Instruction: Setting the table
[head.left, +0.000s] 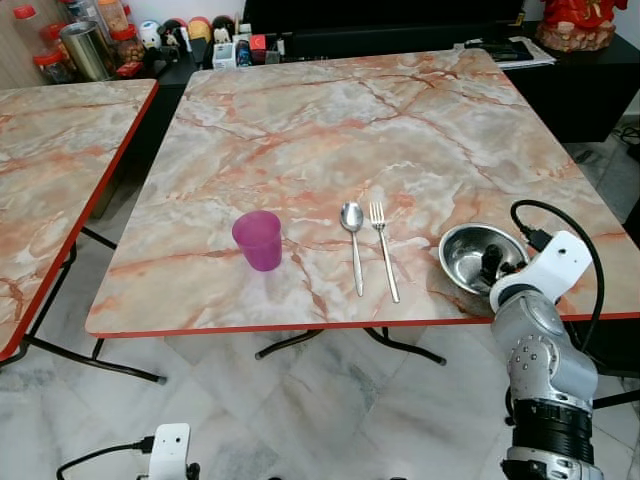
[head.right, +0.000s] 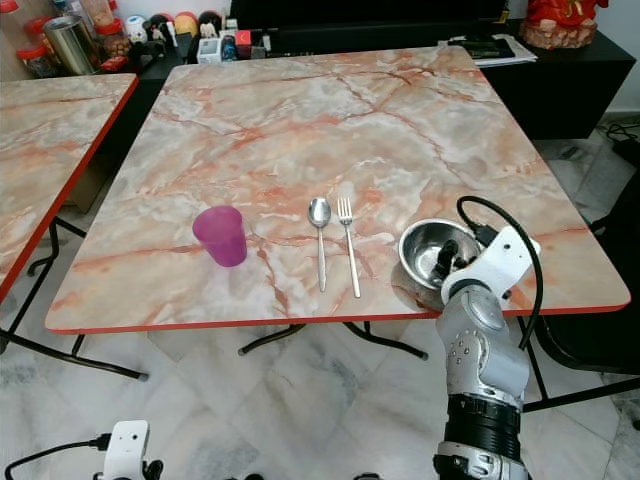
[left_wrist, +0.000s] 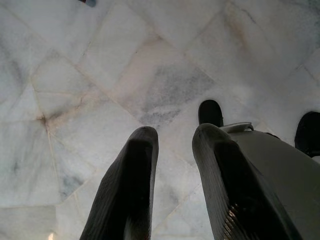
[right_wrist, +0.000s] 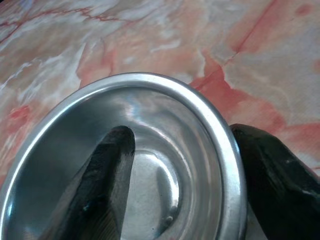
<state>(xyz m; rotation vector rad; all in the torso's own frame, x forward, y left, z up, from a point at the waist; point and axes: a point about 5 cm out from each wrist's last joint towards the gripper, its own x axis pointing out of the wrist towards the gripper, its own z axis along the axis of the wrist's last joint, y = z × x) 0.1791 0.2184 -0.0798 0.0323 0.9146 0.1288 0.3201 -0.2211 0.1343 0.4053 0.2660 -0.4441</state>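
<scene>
Right gripper (right_wrist: 190, 185) is open around the rim of the steel bowl (head.left: 472, 256), one finger inside, one outside. Bowl is sitting on the marble table (head.left: 330, 130) near its front edge, just right of the fork (head.left: 383, 247). Spoon (head.left: 353, 240) is lying just left of the fork; purple cup (head.left: 258, 240) further left. Left gripper (left_wrist: 172, 190) is hanging over floor tiles (left_wrist: 100, 75), fingers apart.

We see a square table (head.left: 330, 120) topped in orange-veined marble pattern with a red edge at the frame's centre, and a second matching table (head.left: 50, 170) at the left. Pale grey marble floor tiles (head.left: 300, 410) fill the bottom, and a black sideboard (head.left: 580, 90) sits upper right.
</scene>
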